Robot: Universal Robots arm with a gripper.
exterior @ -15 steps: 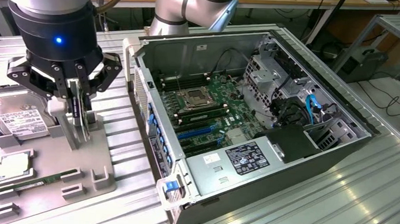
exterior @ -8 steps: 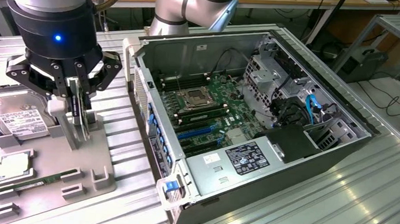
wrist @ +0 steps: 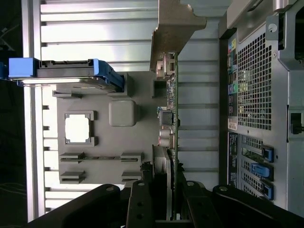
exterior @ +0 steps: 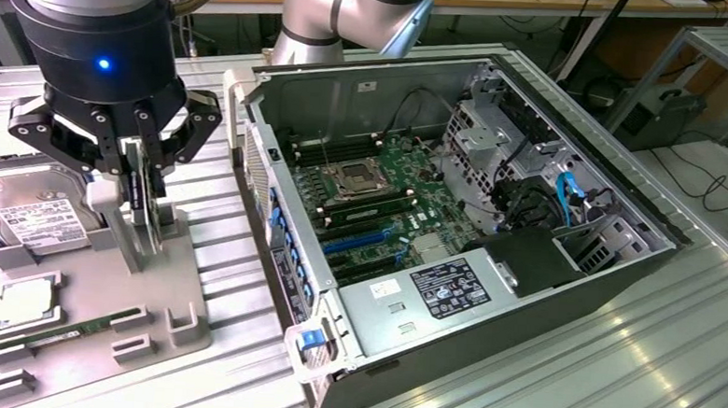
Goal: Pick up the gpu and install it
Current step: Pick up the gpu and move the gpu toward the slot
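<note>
gpu (wrist: 174,109) stands on edge at the fixture tray's (exterior: 172,292) edge nearest the pc case (exterior: 463,219), gripper (wrist: 171,166) clamped on it from above, so imo grasp's done, lift + install left; can't tell if its lower edge has cleared the holder.

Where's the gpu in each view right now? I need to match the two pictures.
Exterior view: the gpu stands on edge in the grey holder, at the exterior view's left, clamped in the gripper.
Wrist view: the gpu is edge-on, running out from the gripper, between the holder and the case.
Shared landmark: the holder.
</note>
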